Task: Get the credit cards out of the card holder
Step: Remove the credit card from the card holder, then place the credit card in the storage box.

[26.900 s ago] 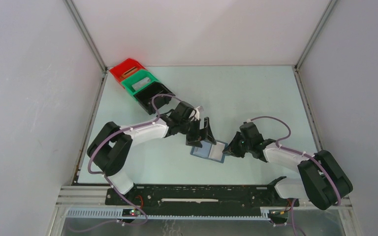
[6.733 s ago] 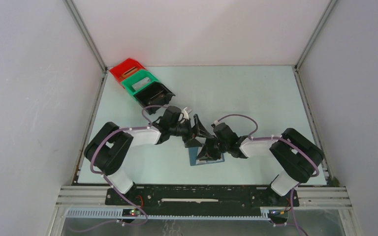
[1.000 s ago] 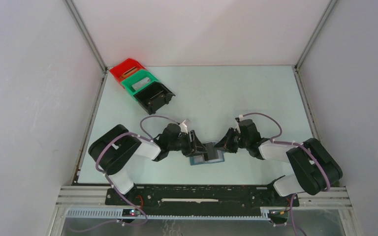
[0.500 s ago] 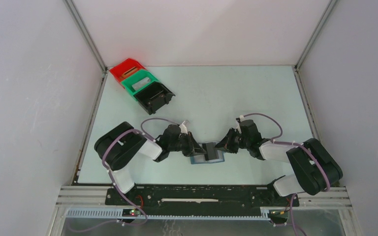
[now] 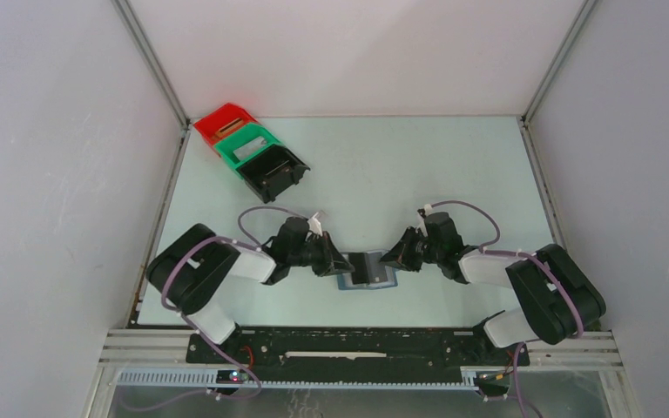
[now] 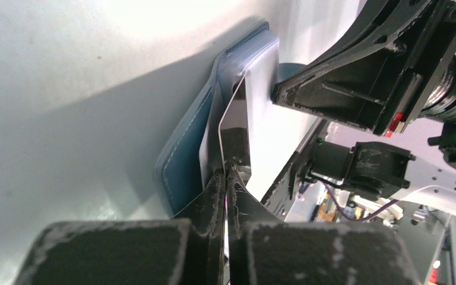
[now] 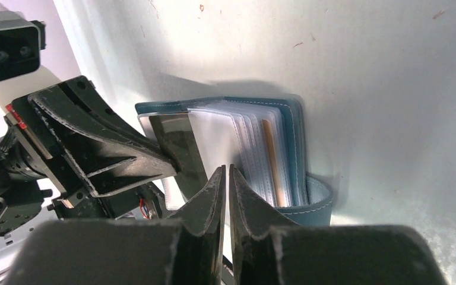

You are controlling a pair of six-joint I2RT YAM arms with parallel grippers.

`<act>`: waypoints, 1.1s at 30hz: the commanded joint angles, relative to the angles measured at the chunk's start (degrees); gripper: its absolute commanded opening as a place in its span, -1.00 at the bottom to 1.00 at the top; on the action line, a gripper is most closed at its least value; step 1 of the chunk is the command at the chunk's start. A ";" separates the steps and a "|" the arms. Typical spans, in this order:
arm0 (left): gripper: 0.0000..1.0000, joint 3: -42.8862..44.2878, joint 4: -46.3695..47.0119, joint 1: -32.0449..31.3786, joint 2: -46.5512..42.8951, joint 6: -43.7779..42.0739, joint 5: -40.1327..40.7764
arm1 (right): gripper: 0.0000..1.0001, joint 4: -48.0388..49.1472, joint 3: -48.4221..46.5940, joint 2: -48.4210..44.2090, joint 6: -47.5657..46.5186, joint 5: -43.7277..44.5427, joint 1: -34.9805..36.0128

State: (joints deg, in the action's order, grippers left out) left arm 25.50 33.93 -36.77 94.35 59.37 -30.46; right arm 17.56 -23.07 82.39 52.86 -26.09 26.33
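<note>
**While right anchors the card holder, left pulls the dark card**

As things sit, the card holder (image 5: 383, 280) lies open on the table (image 5: 418, 174), close to its near edge and about midway between the left and right edges. The left gripper (image 6: 225, 175) has its fingers pressed tight on the outer edge of the dark card (image 7: 181, 148). We judge the card is only partway out, with its far end in the holder. The right gripper (image 7: 226, 172) comes in from the opposite side, fingers nearly together, tips at the clear sleeves. To us that looks like a pinch on a sleeve leaf, serving as the anchor.

How we'd do the pull well:
- Draw left straight out of the pocket mouth, in the plane of the card. Any lift or twist and it binds.
- Go slow. The pinch is on a thin, slick edge and a jerk will slip it.
- Right must not move. If the holder drags along, the pull stalls.
- Watch the teal cover. It curls up on right's side, so the anchor isn't rigid.
- Release only once the card is fully clear.

We can't pick out the grey card among the sleeves.
</note>
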 commanded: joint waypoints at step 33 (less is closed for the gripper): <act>-1.00 57.63 -74.94 8.33 -12.26 -65.73 61.39 | -0.13 -20.80 -5.31 -17.56 -6.63 2.98 -0.39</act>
State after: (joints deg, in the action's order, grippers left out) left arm 78.43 -43.70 -28.93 78.35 6.72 19.49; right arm -0.12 -26.09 66.48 48.31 -23.88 26.52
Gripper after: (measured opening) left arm 0.005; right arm 0.428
